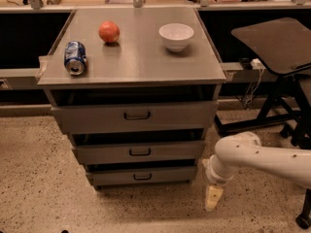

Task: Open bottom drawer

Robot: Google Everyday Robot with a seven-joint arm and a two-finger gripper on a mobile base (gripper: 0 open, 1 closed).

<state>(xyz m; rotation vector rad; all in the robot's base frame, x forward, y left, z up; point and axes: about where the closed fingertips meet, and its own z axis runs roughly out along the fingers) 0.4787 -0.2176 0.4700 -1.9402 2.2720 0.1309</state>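
Caution: facing grey cabinet (141, 57), eyeing bottom drawer (112, 177) seemingly shut at its foot, hanging gripper (214, 197) low off its right corner, holding nothing, opening impossible to tell, and risking sliding off small loop handle (142, 176) by coming in askew or too high.

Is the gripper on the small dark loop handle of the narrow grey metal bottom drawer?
No, the gripper hangs low, off to the right of the bottom drawer, clear of its loop handle.

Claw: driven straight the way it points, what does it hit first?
Likely the speckled floor: the claw points down, right of the bottom drawer, with nothing visible beneath. Depth unclear.
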